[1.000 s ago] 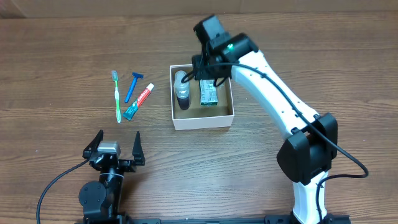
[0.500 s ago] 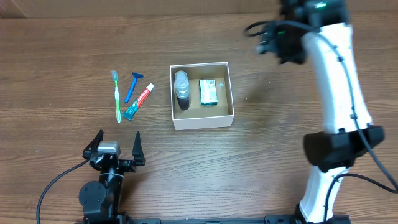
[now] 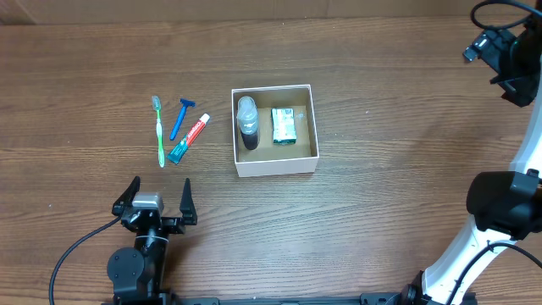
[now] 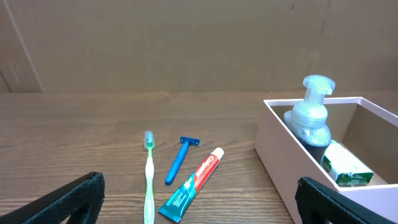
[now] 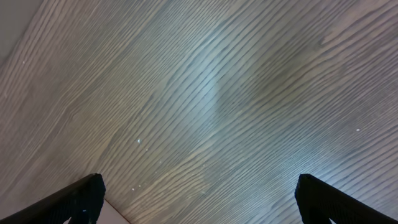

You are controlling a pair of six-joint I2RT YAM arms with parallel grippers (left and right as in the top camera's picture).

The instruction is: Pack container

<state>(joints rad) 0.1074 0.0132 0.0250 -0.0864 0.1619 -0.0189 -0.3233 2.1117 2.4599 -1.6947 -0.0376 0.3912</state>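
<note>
The container (image 3: 275, 164) is a square white-walled box with a tan inside, at the table's middle; it also shows in the left wrist view (image 4: 283, 163). In it lie a pump bottle (image 3: 246, 121) (image 4: 314, 118) and a green soap packet (image 3: 284, 125) (image 4: 345, 165). Left of it lie a green toothbrush (image 3: 160, 131) (image 4: 148, 174), a blue razor (image 3: 179, 117) (image 4: 179, 158) and a toothpaste tube (image 3: 188, 139) (image 4: 193, 185). My left gripper (image 3: 155, 202) (image 4: 199, 205) is open and empty near the front edge. My right gripper (image 3: 508, 59) (image 5: 199, 205) is open and empty, high at the far right.
A brown cardboard wall (image 4: 186, 43) stands behind the table. The right wrist view shows only bare wood grain (image 5: 217, 93) and a pale corner at its lower left.
My right arm has lifted out of the container and swung far to the right, empty. The soap packet and bottle stay in the box. The left arm has not moved.
</note>
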